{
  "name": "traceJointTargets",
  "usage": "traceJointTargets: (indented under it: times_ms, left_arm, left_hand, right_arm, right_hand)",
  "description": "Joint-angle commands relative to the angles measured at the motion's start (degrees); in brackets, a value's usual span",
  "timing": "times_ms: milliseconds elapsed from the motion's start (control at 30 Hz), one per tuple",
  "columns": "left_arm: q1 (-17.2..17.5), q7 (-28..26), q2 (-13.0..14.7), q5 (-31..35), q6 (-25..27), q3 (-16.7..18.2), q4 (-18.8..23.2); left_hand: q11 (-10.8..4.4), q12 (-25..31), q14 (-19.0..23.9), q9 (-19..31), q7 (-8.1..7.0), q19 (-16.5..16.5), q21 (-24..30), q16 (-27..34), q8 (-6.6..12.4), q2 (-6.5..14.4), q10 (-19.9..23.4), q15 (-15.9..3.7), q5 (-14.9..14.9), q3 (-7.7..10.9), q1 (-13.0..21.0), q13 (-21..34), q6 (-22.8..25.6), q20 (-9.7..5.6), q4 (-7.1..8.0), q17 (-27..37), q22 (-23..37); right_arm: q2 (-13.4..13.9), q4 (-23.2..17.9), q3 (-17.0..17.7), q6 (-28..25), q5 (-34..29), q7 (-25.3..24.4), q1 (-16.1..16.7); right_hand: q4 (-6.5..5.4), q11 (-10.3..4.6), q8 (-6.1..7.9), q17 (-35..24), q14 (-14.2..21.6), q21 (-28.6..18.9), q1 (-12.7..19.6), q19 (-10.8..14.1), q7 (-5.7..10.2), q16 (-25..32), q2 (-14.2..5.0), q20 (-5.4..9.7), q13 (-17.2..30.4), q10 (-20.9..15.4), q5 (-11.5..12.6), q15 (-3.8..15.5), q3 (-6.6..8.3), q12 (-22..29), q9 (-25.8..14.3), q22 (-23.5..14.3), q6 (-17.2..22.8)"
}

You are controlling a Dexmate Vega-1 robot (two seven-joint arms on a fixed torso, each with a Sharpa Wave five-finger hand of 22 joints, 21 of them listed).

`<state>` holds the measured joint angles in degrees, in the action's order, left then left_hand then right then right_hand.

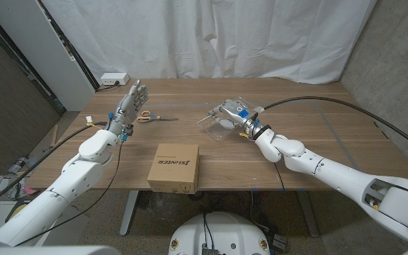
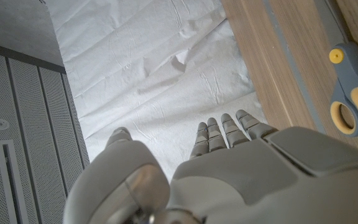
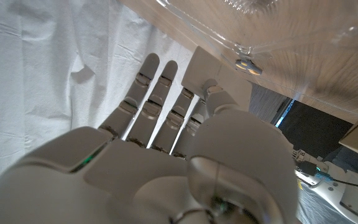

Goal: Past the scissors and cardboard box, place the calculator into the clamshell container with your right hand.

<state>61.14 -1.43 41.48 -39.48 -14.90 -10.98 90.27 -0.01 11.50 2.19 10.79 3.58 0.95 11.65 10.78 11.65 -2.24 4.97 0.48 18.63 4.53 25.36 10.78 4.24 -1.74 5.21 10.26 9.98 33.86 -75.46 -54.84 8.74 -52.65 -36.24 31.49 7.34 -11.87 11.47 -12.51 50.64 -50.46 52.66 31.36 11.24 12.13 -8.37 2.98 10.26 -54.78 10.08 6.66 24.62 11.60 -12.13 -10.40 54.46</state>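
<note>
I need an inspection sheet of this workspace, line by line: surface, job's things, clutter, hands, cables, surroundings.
Surface: wooden table, bare wood across the right part.
Job's things: clear clamshell container at the right hand; scissors near the left hand; cardboard box at the front edge. Calculator: cannot be made out clearly.
Clutter: nothing seen.
Hands: left hand raised, fingers apart, holding nothing; right hand at the container, holding it.
Cables: black cable arcs over the right arm; thin ones along the left arm.
Surroundings: white curtain behind; power strip on the table's back left corner.
</note>
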Motion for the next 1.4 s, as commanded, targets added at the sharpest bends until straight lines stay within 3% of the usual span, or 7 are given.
traceJointTargets:
  times_ms: [33,700,1233,1400]
  left_arm:
    - [0.67,-0.58,-0.11,0.17,-0.13,0.24,0.36]
    - [-0.02,-0.47,-0.48,0.42,0.24,-0.36,-0.09]
    - [0.04,-0.93,-0.26,0.55,0.90,-0.51,0.39]
    - [0.29,-1.23,-0.10,0.60,1.06,-0.37,0.80]
  left_hand:
    - [0.07,0.22,-0.24,0.21,-0.17,-0.09,-0.09,-0.01,-0.13,0.46,-0.26,0.13,0.00,-0.22,0.26,0.34,0.17,-0.28,0.14,0.24,0.23]
    - [0.23,0.20,-0.20,0.20,-0.15,-0.06,-0.13,0.01,-0.14,0.54,-0.32,0.21,0.00,-0.42,0.34,0.34,0.18,-0.33,0.13,0.23,0.23]
    - [0.06,0.24,-0.25,0.20,-0.16,-0.10,-0.17,0.00,-0.09,0.63,-0.24,0.24,0.00,-0.60,0.42,0.34,0.31,-0.32,0.12,0.23,0.23]
    - [0.08,0.24,-0.27,0.20,-0.20,-0.10,-0.18,-0.01,-0.10,0.65,-0.25,0.23,0.00,-0.65,0.45,0.34,0.28,-0.33,0.11,0.23,0.23]
  right_arm:
    - [0.09,0.39,-0.71,-1.25,0.45,0.75,-0.51]
    - [0.95,-0.01,-0.72,-3.30,0.76,1.76,-0.01]
    - [1.36,0.10,-0.68,-4.37,0.95,2.57,0.04]
    - [1.77,-0.58,-0.52,-4.68,1.31,3.71,0.25]
  right_hand:
    - [-0.08,-0.12,0.43,-0.20,0.52,-0.23,-0.66,0.43,1.41,0.24,0.15,8.35,0.31,-0.10,-0.32,5.99,0.42,-0.07,-0.21,-0.09,1.69]
    - [0.22,-0.24,0.56,-0.17,0.36,-0.09,-0.89,0.46,1.40,0.16,0.47,8.32,0.43,0.13,-0.25,5.98,0.97,0.10,-0.27,-0.06,1.84]
    - [0.70,-0.06,0.42,-0.25,-0.33,0.99,-1.09,0.69,1.44,0.14,1.67,8.42,0.44,1.77,-0.24,6.00,0.71,0.11,-0.51,-0.04,-0.43]
    - [0.64,0.01,0.38,-0.24,-0.67,1.76,-1.51,0.93,1.48,0.11,3.04,8.40,0.44,2.83,0.01,5.95,0.03,0.10,-0.55,0.03,-1.73]
